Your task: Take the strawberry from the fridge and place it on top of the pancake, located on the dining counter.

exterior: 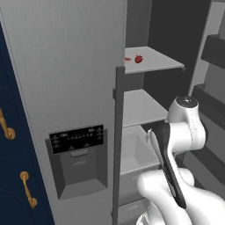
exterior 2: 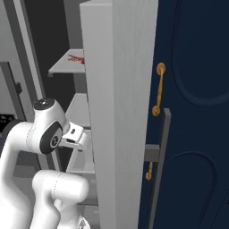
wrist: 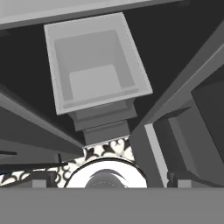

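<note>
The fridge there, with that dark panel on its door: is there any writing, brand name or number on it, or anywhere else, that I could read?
Dispenser panel on the closed door of the fridge: rows of small pale marks, too small and blurred to read as words or numbers.
Navy cabinets, shelves and drawers inside the fridge: no writing seen.
No brand name seen anywhere.

We're in a home kitchen — rendered, not real. Tall light grey fridge (exterior: pixel 66 66) w/ a dark dispenser panel (exterior: pixel 77 139), one door open on pale shelves (exterior: pixel 151 59) and a drawer bin (wrist: pixel 94 72); a strawberry (exterior: pixel 139 59) sits on the top shelf. Navy cabinets (exterior 2: pixel 192 89) w/ brass handles (exterior 2: pixel 158 89) flank it both sides — patterned floor tile (wrist: pixel 107 151) shows below.
</note>
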